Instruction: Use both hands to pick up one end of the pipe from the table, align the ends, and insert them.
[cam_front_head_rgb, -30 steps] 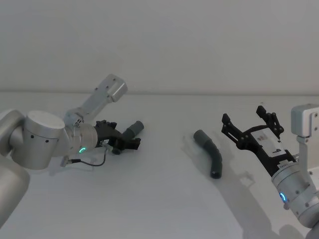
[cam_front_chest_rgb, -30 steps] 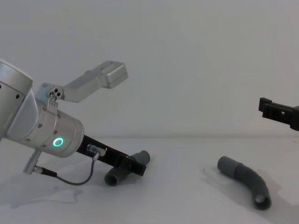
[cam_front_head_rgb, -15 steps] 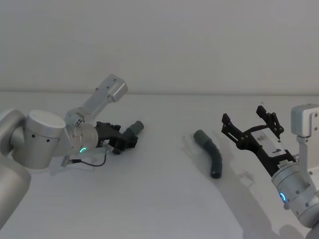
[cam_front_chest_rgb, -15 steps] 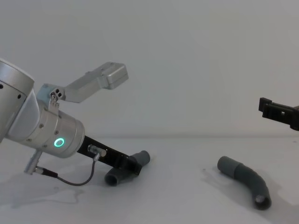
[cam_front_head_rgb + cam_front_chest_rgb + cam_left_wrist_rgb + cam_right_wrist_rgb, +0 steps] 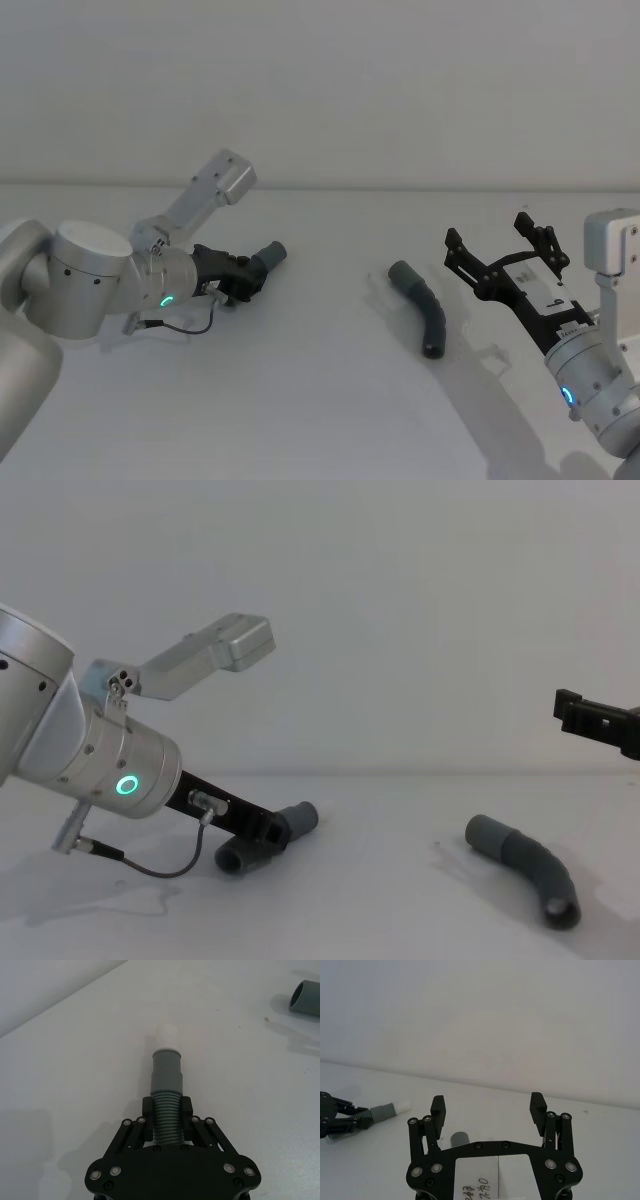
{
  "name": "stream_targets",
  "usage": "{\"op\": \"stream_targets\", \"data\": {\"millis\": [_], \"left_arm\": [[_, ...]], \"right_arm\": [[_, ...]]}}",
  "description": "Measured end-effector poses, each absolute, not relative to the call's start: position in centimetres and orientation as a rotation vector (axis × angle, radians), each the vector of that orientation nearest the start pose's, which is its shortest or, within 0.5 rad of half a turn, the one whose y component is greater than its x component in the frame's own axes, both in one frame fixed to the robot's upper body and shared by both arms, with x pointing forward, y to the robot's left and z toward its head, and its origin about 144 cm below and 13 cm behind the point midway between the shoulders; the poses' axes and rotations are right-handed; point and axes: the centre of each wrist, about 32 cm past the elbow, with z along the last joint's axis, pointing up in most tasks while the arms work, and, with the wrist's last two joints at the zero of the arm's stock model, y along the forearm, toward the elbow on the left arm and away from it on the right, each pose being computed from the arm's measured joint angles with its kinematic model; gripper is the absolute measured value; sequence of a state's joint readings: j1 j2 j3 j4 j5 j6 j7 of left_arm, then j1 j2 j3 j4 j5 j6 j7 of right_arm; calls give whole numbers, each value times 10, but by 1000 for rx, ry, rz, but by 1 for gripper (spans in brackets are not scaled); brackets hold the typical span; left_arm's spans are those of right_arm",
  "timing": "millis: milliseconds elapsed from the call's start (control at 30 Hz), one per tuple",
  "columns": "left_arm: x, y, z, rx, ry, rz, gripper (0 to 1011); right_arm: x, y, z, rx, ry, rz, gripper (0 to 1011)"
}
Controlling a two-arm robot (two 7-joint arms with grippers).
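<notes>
Left black plastic hand [image 5: 243,280], frame left, pinches the shorter dark-grey ribbed hose piece [image 5: 268,255]; right hand [image 5: 488,230], frame right, spread.

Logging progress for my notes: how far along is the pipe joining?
Done: the left gripper is clamped on the shorter piece at its ribs. In hand: the open right gripper hovers beside the longer piece, lying on the table. Left: grasping it, aligning, inserting.

Bright, even light; soft faint shadows on the table [image 5: 320,400]; pale tip [image 5: 167,1037] seems washed out.
</notes>
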State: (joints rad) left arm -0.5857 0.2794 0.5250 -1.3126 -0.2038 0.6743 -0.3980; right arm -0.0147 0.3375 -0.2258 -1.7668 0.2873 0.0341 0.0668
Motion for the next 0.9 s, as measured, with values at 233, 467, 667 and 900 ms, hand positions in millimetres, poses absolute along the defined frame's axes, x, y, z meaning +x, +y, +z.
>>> {"op": "stream_targets", "data": {"millis": [233, 467, 667, 900], "left_arm": [[584, 182, 1245, 585, 177, 859, 306], [584, 182, 1245, 585, 178, 859, 306], [584, 182, 1245, 585, 178, 859, 306], [584, 182, 1245, 585, 178, 859, 306]], "right_arm": [[443, -237, 1189, 26, -75, -1229, 1001], [446, -237, 1193, 12, -75, -1204, 1001], [452, -239, 1203, -34, -55, -1153, 1001], [460, -242, 1217, -126, -8, -1076, 1001]]}}
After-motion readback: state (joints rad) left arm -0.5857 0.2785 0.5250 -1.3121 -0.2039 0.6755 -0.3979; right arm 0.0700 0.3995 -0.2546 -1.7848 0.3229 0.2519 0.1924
